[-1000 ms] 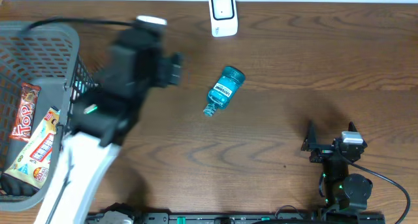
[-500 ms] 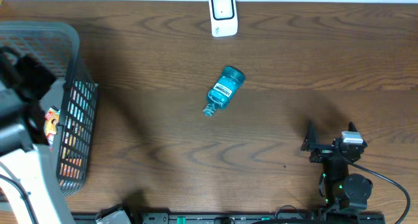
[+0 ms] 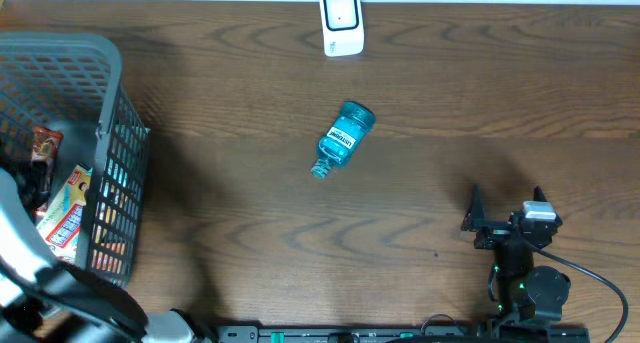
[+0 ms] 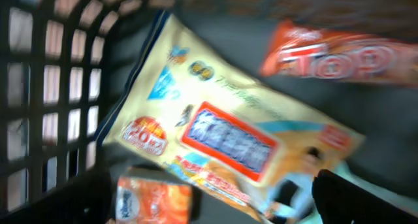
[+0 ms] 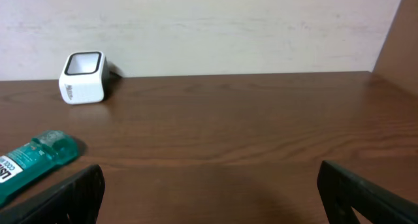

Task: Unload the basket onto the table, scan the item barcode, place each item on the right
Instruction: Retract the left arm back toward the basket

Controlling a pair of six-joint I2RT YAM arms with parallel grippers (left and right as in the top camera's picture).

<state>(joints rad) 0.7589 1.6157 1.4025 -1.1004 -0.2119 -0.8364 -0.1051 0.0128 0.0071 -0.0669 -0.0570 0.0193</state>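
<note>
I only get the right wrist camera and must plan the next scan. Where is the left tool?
Observer: The left tool hangs open over the grey basket at the table's left end.
Operator: What is in that basket?
Observer: A yellow snack packet, a red Top bar and a small orange packet.
Operator: I see only part of the blue bottle. How does it lie?
Observer: The blue bottle lies on its side, label up, neck pointing toward the near-left; no barcode shows.
</note>
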